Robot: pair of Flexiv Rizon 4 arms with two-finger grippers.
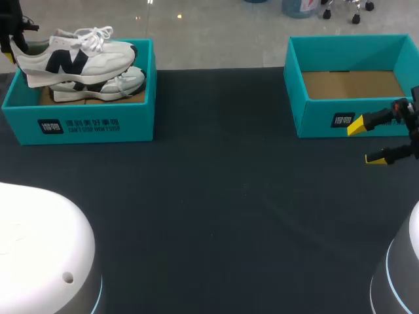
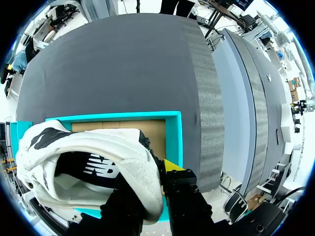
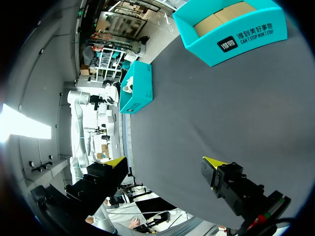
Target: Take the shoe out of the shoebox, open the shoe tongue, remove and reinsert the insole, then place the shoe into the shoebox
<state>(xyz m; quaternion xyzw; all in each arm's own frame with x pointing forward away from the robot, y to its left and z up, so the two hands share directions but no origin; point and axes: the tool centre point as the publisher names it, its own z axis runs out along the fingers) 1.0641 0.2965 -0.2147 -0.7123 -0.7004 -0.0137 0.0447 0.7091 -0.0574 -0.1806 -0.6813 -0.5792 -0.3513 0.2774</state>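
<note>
White sneaker (image 1: 75,55) sits partly raised over the left teal shoebox (image 1: 98,131), heel pinched by left fingers (image 2: 172,167); right fingers (image 1: 357,125) are spread, empty. The thin heel grip could slip, dropping it onto the second sneaker (image 1: 108,88).

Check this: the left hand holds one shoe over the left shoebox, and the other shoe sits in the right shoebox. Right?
Not quite. The head view shows the right shoebox empty, with only its cardboard floor showing. The other shoe sits in the left shoebox, beneath the lifted shoe in the left hand.
</note>
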